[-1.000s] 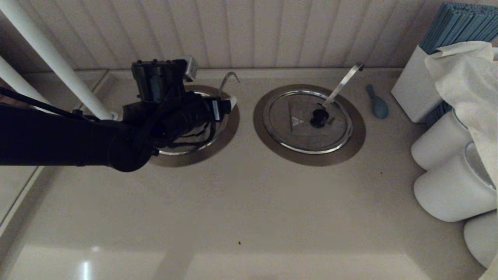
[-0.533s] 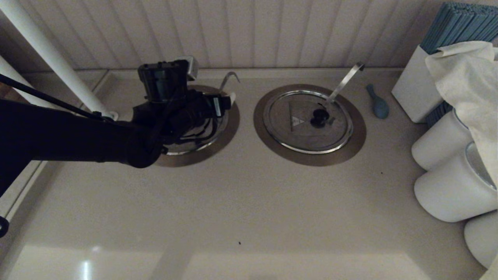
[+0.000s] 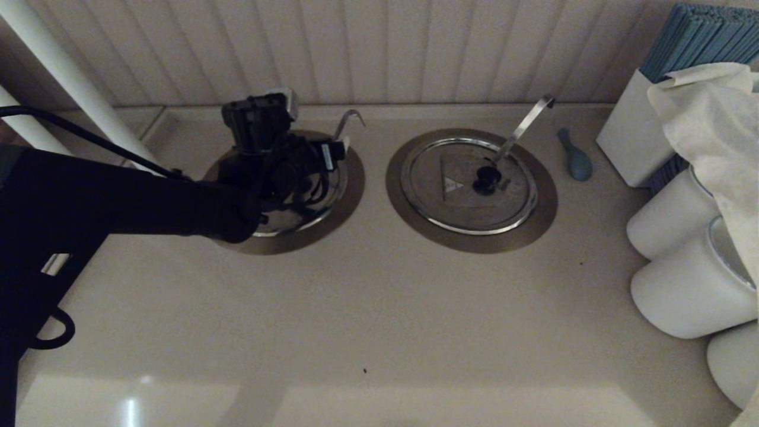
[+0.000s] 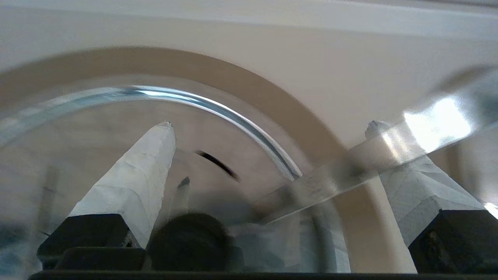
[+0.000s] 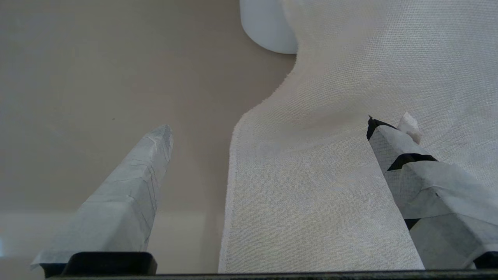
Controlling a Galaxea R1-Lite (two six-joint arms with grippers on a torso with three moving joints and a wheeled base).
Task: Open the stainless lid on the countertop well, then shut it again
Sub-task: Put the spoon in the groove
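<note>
The stainless lid point(image 3: 335, 185) lies flat on the left well's dull-steel collar point(image 3: 347, 213), mostly hidden under my left arm; the hole below is covered. The thin hooked ladle rod point(image 3: 350, 118) rises at its far edge. My left gripper point(image 3: 332, 159) hovers low over the lid, open. In the left wrist view its fingers point(image 4: 140, 182) stand wide apart. The black knob point(image 4: 190, 241) sits close beside one finger, and the rod point(image 4: 350, 167) crosses in front of the other. The lid's bright rim point(image 4: 233, 116) curves ahead of the gripper point(image 4: 270, 124).
The twin lid point(image 3: 468, 185) with a broad flat ladle handle point(image 3: 522, 127) lies to the right, a blue spoon point(image 3: 574, 155) beyond it. White canisters point(image 3: 688, 290) and a white cloth point(image 3: 705, 118) crowd the right edge. My right gripper point(image 5: 268, 126) is parked open over that cloth point(image 5: 330, 175).
My left arm has reached further right and toward the back wall, bringing the gripper more squarely over the left lid. The lid itself has not moved.
</note>
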